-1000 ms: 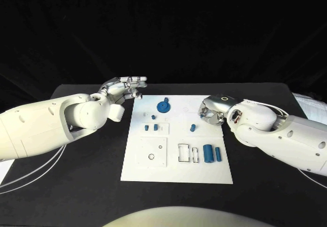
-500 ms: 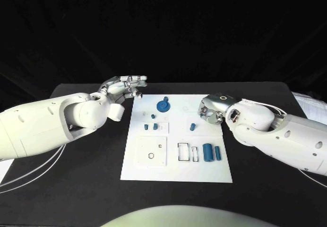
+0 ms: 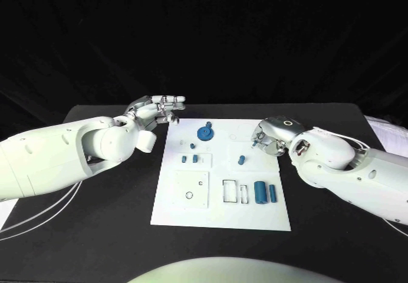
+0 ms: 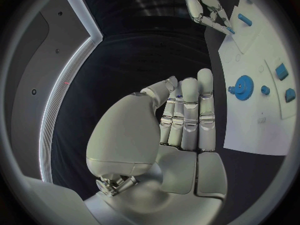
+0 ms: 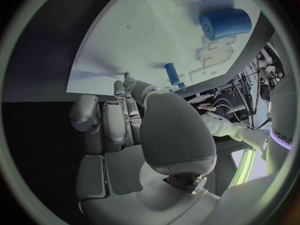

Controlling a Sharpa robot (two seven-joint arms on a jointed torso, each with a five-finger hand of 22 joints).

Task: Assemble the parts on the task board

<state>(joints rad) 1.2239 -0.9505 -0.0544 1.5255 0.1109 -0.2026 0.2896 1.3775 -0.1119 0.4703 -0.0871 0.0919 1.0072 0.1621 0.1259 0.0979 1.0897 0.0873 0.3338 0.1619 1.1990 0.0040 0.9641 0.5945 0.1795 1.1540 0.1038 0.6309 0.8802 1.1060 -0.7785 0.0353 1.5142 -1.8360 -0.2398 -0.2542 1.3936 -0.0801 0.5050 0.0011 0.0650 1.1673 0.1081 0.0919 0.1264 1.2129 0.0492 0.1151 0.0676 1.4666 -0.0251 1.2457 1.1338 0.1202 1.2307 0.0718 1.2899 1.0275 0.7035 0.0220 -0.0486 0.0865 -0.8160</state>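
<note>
Two hands flank white task board [image 3: 223, 206] at centre of black counter [image 3: 111, 236]. No legible writing on board or parts. Left hand [image 3: 157, 109] at board's far left corner, fingers straight and close together, holding nothing. Right hand [image 3: 265, 140] at board's right edge, fingers curled in, small blue peg held at their tips; since 1.0 s ago it has shifted slightly outward. Parts unchanged: blue gear [image 3: 204, 131], small pegs, two cylinders [image 3: 265, 193]. Left wrist view shows gear's teeth [image 4: 242, 88].
</note>
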